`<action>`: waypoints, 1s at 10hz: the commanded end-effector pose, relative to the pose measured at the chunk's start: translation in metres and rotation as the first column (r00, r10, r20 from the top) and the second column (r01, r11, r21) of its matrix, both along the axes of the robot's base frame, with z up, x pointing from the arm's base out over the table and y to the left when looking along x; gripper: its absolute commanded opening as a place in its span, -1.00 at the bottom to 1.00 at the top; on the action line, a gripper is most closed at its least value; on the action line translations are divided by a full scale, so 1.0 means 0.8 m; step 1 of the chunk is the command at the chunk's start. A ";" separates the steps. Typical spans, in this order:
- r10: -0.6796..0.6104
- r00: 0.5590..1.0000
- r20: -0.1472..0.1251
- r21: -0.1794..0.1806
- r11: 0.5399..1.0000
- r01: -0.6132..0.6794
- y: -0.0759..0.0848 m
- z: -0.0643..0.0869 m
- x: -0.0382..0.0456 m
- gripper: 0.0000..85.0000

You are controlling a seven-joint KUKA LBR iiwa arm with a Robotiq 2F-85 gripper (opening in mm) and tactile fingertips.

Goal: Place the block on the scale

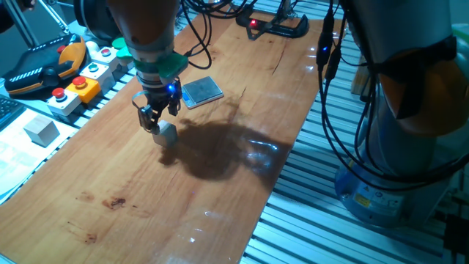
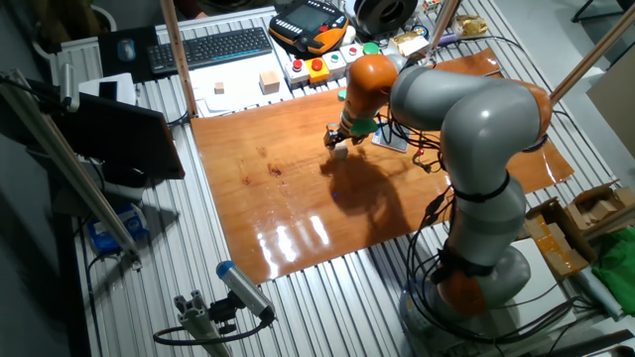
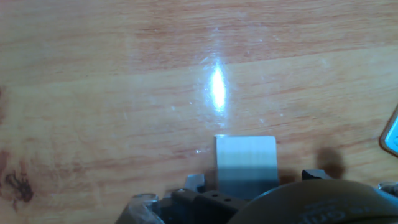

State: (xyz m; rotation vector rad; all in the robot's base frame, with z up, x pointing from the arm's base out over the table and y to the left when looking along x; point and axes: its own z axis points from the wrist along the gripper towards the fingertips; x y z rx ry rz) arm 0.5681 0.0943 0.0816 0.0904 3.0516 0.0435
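The block [image 1: 166,133] is a small pale grey cube resting on the wooden table, near its left side. My gripper [image 1: 153,122] hangs straight down over it with its fingertips at the block. In the hand view the block [image 3: 245,163] lies between the two fingers [image 3: 194,183], with a small gap showing on each side, so the jaws look open around it. The other fixed view shows the same spot, gripper [image 2: 337,145] over block [image 2: 340,152]. The scale [image 1: 201,91], thin with a bluish shiny top, lies flat a short way behind and right of the gripper; its corner [image 3: 392,138] shows at the hand view's right edge.
A larger whiter cube [image 1: 42,130] sits off the table's left edge. Button boxes [image 1: 77,88] and an orange-black pendant [image 1: 44,66] lie behind it. One more small cube sits beyond the table. Cables [image 1: 326,66] hang at the right.
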 end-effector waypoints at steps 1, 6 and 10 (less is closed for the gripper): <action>0.002 1.000 0.000 -0.001 1.000 -0.002 0.000 -0.002 0.002 0.83; 0.006 1.000 0.000 0.008 1.000 -0.007 0.002 -0.016 0.007 0.82; 0.009 1.000 0.004 0.015 1.000 -0.009 0.003 -0.028 0.012 0.81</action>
